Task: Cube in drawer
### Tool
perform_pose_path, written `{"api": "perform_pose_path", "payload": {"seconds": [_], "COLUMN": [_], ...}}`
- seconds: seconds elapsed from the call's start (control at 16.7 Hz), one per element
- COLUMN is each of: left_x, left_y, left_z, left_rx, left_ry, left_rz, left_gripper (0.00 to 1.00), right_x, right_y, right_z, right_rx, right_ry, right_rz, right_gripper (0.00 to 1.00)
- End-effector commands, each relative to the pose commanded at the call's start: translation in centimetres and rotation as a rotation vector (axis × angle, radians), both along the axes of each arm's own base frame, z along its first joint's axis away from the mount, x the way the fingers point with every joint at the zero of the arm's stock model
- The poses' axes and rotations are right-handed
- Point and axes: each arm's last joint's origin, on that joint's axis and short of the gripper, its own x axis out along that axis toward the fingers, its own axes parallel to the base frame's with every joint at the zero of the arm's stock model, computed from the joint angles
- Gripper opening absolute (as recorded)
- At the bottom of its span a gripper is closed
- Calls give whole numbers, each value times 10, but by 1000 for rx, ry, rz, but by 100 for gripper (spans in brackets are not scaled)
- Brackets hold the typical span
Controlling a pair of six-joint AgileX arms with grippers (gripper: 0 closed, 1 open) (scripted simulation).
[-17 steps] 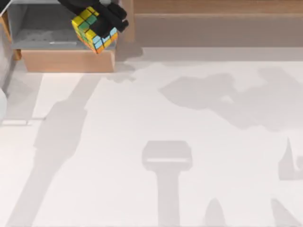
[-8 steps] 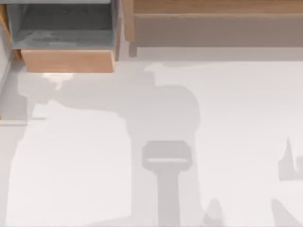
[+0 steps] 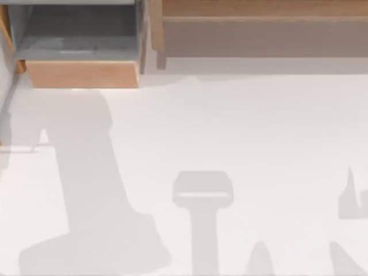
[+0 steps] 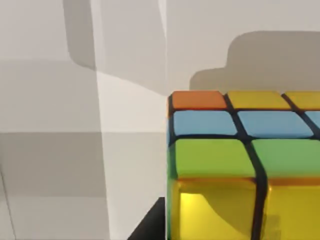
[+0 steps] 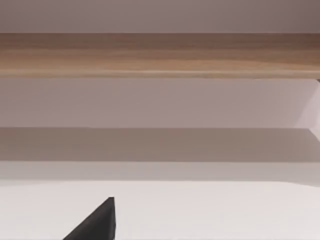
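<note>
The drawer point(image 3: 80, 54) stands pulled open at the tabletop's point(image 3: 241, 126) far left, its tan front panel facing the near edge and its grey floor bare. Beside it runs a long wooden shelf point(image 3: 259, 11). In the left wrist view the cube point(image 4: 245, 165) (orange, blue, green and yellow tiles) looms very close; whether the left gripper clasps it, I cannot tell.

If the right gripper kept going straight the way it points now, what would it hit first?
Probably the long wooden shelf. The right wrist view looks across bare white table straight at the shelf's brown board and the shadowed recess under it, with nothing standing between. Depth is hard to judge, so how far off it is stays unclear.
</note>
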Motion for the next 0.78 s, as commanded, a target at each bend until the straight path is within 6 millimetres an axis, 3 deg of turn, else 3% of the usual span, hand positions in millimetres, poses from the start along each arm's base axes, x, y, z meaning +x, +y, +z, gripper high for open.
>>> {"api": "perform_pose_path", "payload": {"seconds": [0.3,0.78], "left_x": [0,0], "left_y": [0,0], "left_z": [0,0], "left_rx": [0,0], "left_ry": [0,0], "left_rz": [0,0], "left_gripper": [0,60], "right_x": [0,0], "right_y": [0,0], "right_z": [0,0], "right_rx": [0,0], "right_ry": [0,0], "right_rz": [0,0], "right_gripper": [100,100]}}
